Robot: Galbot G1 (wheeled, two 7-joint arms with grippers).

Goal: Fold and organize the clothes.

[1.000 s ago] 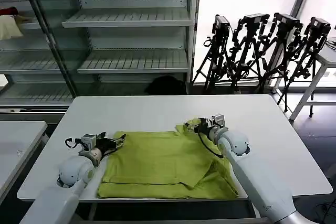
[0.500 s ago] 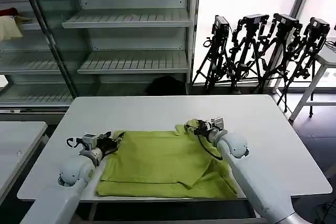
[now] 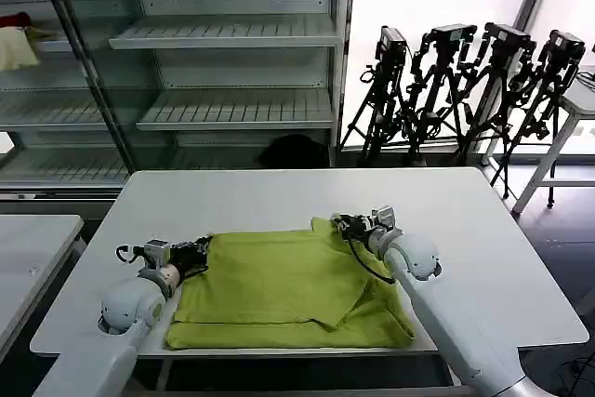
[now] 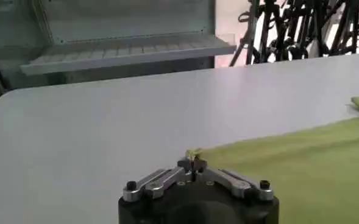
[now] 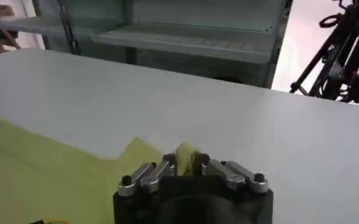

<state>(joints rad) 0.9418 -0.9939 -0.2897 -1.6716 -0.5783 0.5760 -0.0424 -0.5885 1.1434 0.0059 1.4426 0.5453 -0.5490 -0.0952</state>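
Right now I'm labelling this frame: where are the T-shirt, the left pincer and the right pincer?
T-shirt (image 3: pixel 279 281): head view, middle of the flat green cloth.
Left pincer (image 3: pixel 202 249): head view, fingertips at the shirt's near-left corner.
Right pincer (image 3: pixel 340 223): head view, fingertips at the shirt's far-right corner.

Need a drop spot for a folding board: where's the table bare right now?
Free: the table strip behind the T-shirt, toward the shelves, and the band beyond the right hand to the right edge. Crowded: the front middle, with cloth to the front edge and the left hand pinching its corner.
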